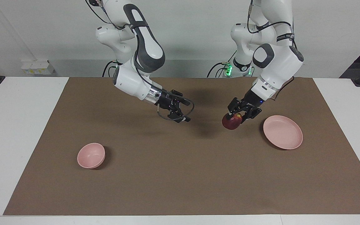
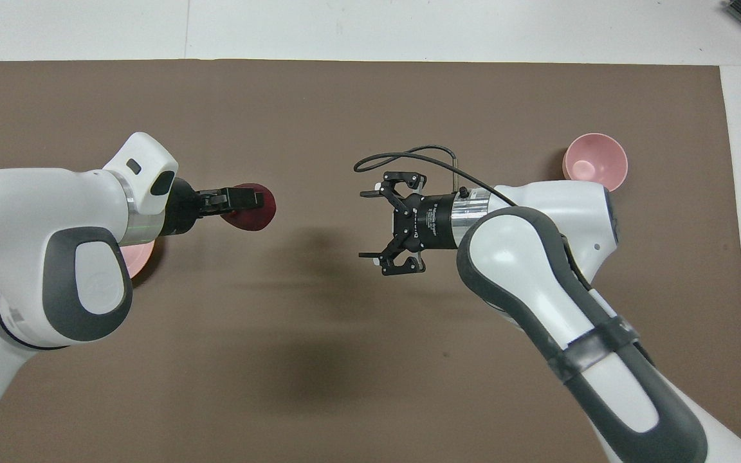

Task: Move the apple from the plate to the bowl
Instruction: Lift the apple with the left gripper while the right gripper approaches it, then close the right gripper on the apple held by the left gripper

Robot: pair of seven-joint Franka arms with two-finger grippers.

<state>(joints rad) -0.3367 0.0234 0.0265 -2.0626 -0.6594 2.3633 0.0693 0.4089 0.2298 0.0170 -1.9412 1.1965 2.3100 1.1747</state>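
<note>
Your left gripper (image 1: 233, 120) holds the apple (image 1: 231, 122) in its fingers, right of frame centre in the facing view, over bare brown tabletop (image 1: 180, 175) beside the plate (image 1: 282, 132). Your right gripper (image 2: 377, 224) hangs mid-frame, fingers wide, open room between them. The bowl (image 1: 91, 155) sits lower left, clear of every edge.

White arms, grey panels, black cables
</note>
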